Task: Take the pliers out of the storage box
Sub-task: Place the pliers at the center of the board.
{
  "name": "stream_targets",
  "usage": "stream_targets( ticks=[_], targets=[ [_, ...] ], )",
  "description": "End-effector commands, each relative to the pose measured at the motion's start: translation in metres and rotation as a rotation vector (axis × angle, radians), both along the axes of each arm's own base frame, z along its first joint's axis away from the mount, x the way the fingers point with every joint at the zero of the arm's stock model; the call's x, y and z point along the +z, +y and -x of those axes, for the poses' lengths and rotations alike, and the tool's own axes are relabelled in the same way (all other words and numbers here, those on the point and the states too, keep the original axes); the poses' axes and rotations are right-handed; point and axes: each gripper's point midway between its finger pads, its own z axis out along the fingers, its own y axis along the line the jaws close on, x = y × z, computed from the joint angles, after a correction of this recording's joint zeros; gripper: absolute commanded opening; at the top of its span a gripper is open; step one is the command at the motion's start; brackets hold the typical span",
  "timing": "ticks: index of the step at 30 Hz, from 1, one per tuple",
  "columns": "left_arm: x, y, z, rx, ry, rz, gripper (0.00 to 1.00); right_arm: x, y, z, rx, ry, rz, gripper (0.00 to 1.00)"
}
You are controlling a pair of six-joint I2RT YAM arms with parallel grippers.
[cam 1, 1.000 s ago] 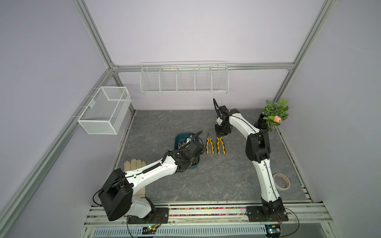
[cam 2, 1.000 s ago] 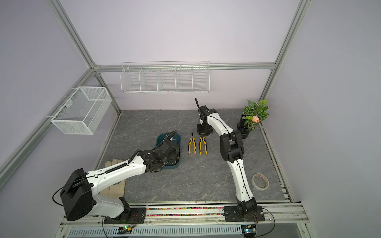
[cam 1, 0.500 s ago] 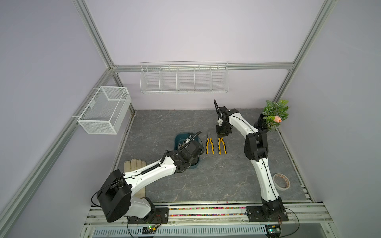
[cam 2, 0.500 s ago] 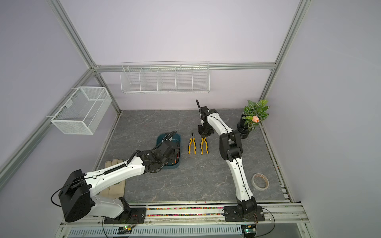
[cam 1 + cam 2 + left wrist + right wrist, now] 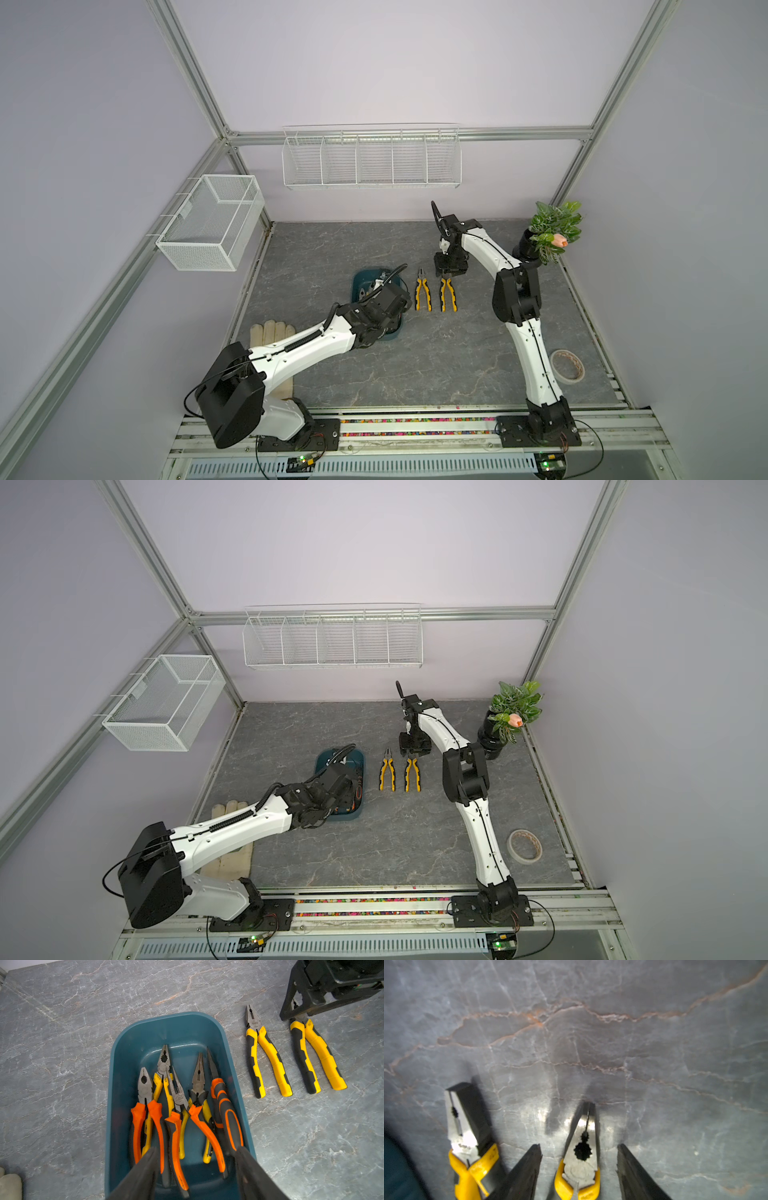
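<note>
The dark teal storage box [image 5: 166, 1020] holds several pliers [image 5: 176, 1103] with orange or yellow handles, lying side by side. My left gripper [image 5: 196, 1148] hangs open just above their handle ends and holds nothing. Two yellow-handled pliers [image 5: 423, 291] [image 5: 448, 293] lie on the table to the right of the box [image 5: 360, 277]. My right gripper [image 5: 579, 1146] is open, with its fingers standing apart on either side of the head of the right-hand pliers [image 5: 583, 1163]. The other pair's head [image 5: 460, 1124] lies beside it.
A white mesh basket [image 5: 212, 222] hangs on the left wall and a wire rack [image 5: 371, 160] on the back wall. A potted plant [image 5: 548, 232] stands at the back right, a tape roll [image 5: 567, 365] at the front right, and a glove [image 5: 270, 334] under my left arm.
My right gripper has opened and let go of the right-hand yellow pliers, which now lie on the table. My left arm has not moved.
</note>
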Motion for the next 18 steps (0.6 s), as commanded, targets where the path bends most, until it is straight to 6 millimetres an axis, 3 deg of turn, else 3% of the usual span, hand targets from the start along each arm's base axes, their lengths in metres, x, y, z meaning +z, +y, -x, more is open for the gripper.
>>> stream_targets(
  ticks=[1, 2, 5, 10, 13, 18],
  targets=[
    [-0.01, 0.01, -0.004, 0.042, 0.063, -0.039, 0.62, 0.05, 0.003, -0.011, 0.005, -0.109, -0.044, 0.7],
    [-0.015, 0.016, -0.006, 0.056, 0.092, -0.055, 0.62, 0.065, 0.005, -0.014, 0.005, -0.144, -0.063, 0.75],
    [-0.024, 0.026, -0.009, 0.079, 0.145, -0.076, 0.62, 0.115, 0.01, -0.021, 0.008, -0.263, -0.123, 0.75],
    [-0.023, 0.022, -0.011, 0.075, 0.177, -0.067, 0.64, 0.196, 0.01, -0.013, -0.016, -0.453, -0.227, 0.74],
    [-0.037, 0.019, -0.012, 0.086, 0.242, -0.05, 0.66, 0.218, 0.01, 0.008, -0.035, -0.469, -0.289, 0.74],
    [-0.061, 0.032, -0.013, 0.12, 0.34, -0.157, 0.62, 0.215, 0.004, 0.05, -0.048, -0.454, -0.348, 0.74]
  ],
)
